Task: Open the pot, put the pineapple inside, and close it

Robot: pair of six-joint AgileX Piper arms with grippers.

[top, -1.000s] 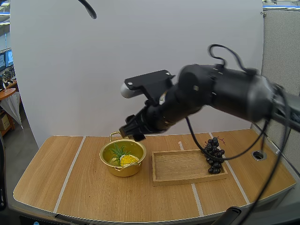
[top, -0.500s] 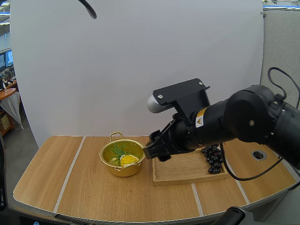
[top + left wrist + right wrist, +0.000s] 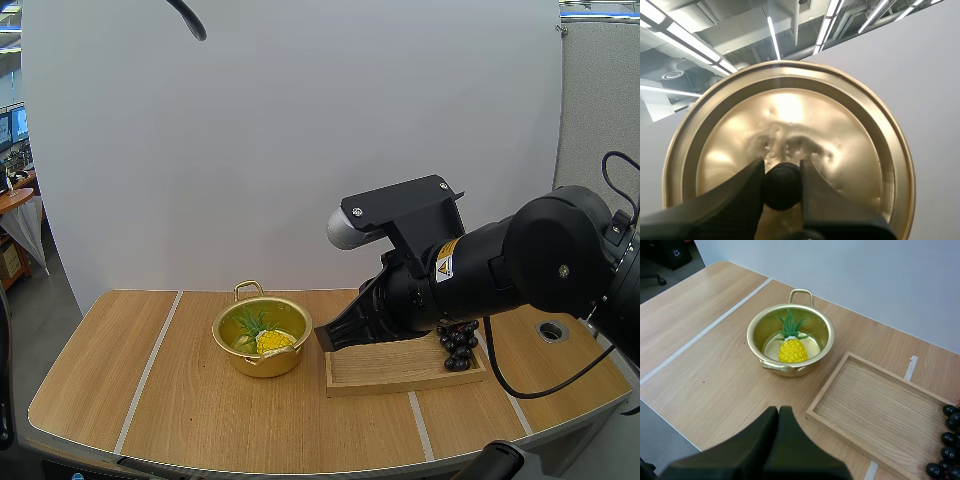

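The gold pot (image 3: 262, 338) stands uncovered on the table, and the yellow pineapple (image 3: 272, 341) with its green leaves lies inside it. My right gripper (image 3: 323, 340) hangs just right of the pot, over the near-left end of the wooden tray (image 3: 400, 365). In the right wrist view its fingers (image 3: 778, 412) lie together as one dark wedge, shut on nothing, short of the pot (image 3: 790, 340) and pineapple (image 3: 792, 349). My left gripper (image 3: 782, 172) pinches the black knob (image 3: 782, 186) of the gold lid (image 3: 790, 120), held up in the air.
A bunch of dark grapes (image 3: 458, 340) lies at the tray's right end, also seen past the tray (image 3: 880, 412) as grapes (image 3: 947, 440). My right arm's bulk hangs over the tray. A round hole (image 3: 552, 331) sits in the table (image 3: 180, 400) at the far right.
My right arm has drawn back from above the pot, moving right and down to the tray. The pineapple stays in the pot. The lid is still held.
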